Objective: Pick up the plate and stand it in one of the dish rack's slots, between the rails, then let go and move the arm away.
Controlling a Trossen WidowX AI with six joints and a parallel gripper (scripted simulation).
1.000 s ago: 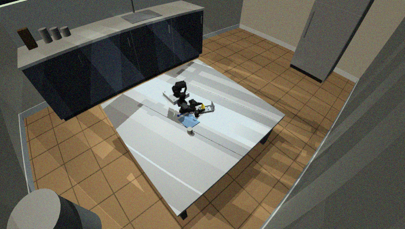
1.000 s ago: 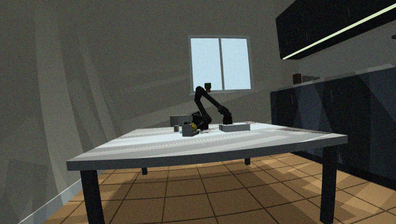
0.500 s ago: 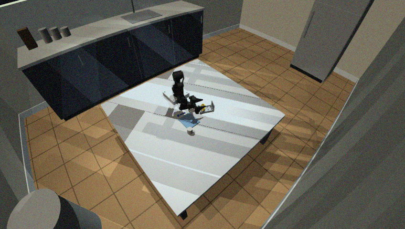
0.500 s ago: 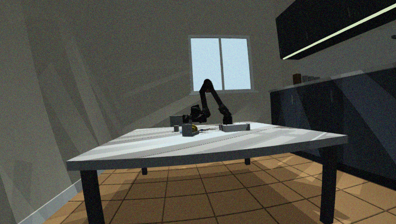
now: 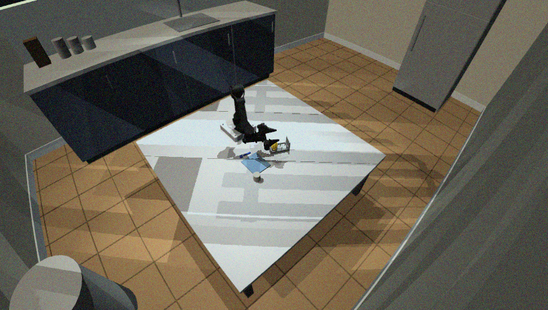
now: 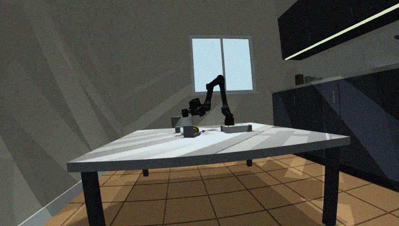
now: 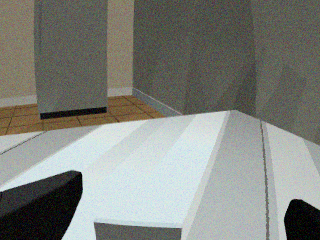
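Top view: the yellow plate [image 5: 274, 146] [image 6: 196, 129] appears upright in the dish rack [image 5: 284, 147] [image 6: 188, 132] [image 7: 138, 232]; the letting-go looks done.
Above it, the gripper [image 5: 277, 135] [image 6: 185, 113] [image 7: 187, 200] is spread and holds nothing; next, the arm should withdraw without clipping the rim. Nearby lie a blue cloth [image 5: 255, 163] and a cup [image 5: 256, 177] [image 6: 177, 129], seemingly out of its way.
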